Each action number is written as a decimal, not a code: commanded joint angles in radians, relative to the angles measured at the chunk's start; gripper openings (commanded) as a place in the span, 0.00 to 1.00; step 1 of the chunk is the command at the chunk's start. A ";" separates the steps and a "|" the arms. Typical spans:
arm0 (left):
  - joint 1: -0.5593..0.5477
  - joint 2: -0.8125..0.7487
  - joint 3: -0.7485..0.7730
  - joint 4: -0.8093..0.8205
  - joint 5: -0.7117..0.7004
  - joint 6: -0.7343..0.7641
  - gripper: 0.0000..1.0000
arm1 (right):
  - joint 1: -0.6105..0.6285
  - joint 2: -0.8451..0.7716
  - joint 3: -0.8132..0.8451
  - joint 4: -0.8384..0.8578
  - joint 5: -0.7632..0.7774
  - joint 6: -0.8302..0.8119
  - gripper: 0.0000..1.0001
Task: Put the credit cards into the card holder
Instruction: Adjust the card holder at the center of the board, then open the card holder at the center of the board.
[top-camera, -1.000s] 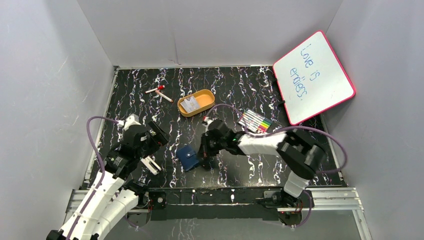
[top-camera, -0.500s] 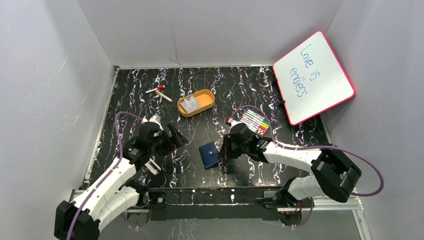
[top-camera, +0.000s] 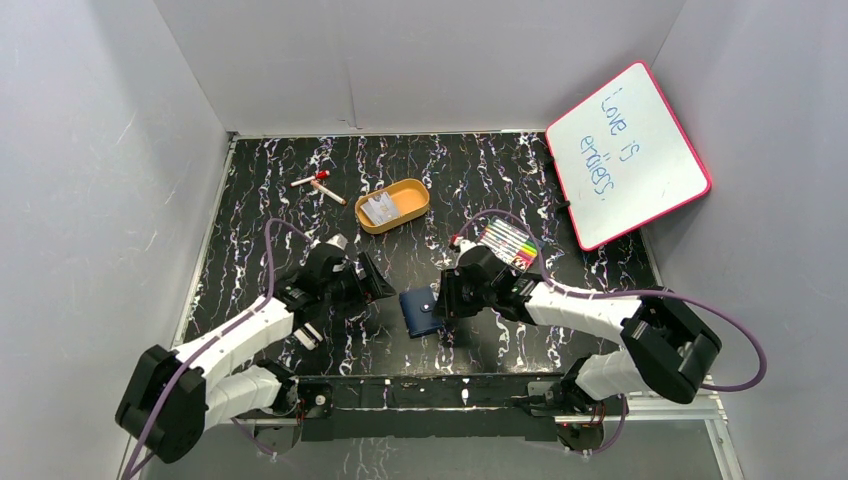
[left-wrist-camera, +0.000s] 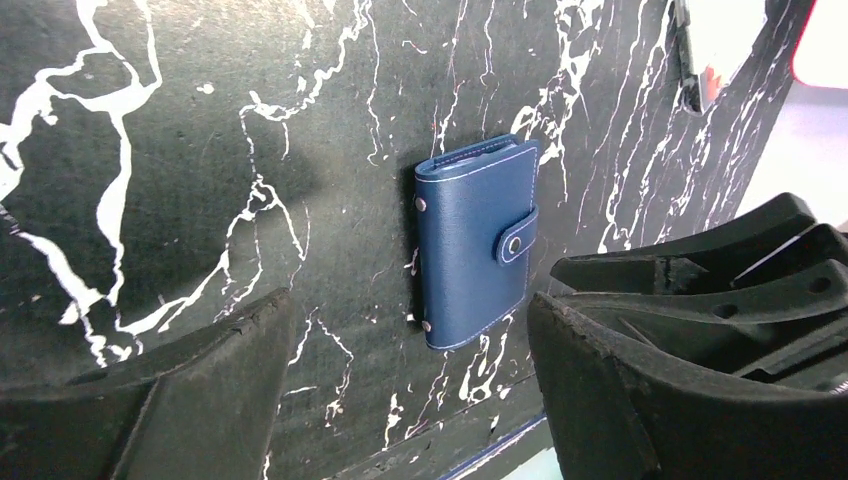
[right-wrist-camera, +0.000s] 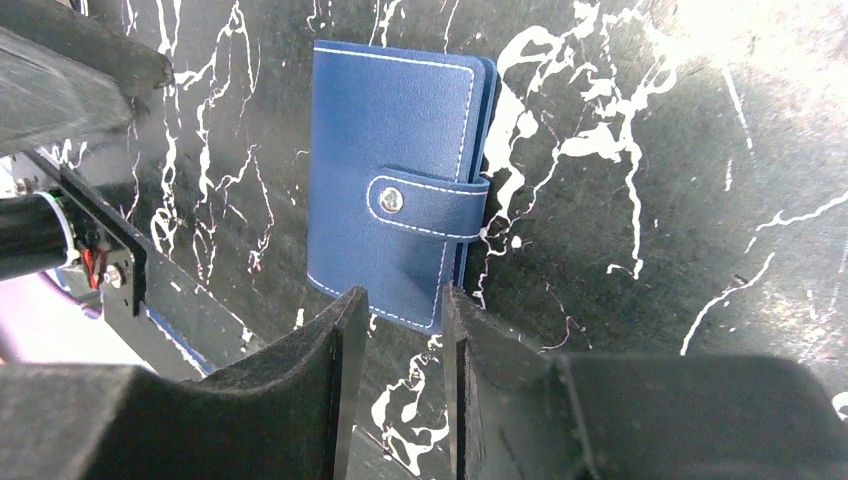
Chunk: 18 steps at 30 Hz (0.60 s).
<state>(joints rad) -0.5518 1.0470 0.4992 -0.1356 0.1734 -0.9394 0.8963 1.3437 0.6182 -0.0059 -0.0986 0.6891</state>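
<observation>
Card holder: navy wallet, closed, snap tab fastened, flat on table, black with white veins.
Whiteboard: pink frame, far behind and right of card holder, leaning on wall.
Left gripper: just left of card holder, jaws wide apart, holding nothing.
Right gripper: at card holder's right edge, fingers slightly parted, nothing between them.
Orange tray: behind card holder.
Marker pack: behind and right of card holder.
Credit cards: pale, inside orange tray.
Two pens: far behind and left of card holder.
</observation>
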 joint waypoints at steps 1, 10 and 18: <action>-0.031 0.067 0.004 0.082 0.030 -0.010 0.81 | 0.001 0.007 0.067 -0.034 0.054 -0.049 0.42; -0.072 0.203 0.010 0.200 0.042 -0.047 0.70 | 0.091 0.156 0.275 -0.182 0.247 -0.122 0.40; -0.080 0.274 0.025 0.317 0.101 -0.083 0.50 | 0.111 0.210 0.327 -0.215 0.293 -0.137 0.39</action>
<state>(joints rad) -0.6243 1.2968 0.4995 0.0956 0.2207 -0.9970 0.9958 1.5421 0.8940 -0.1864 0.1371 0.5709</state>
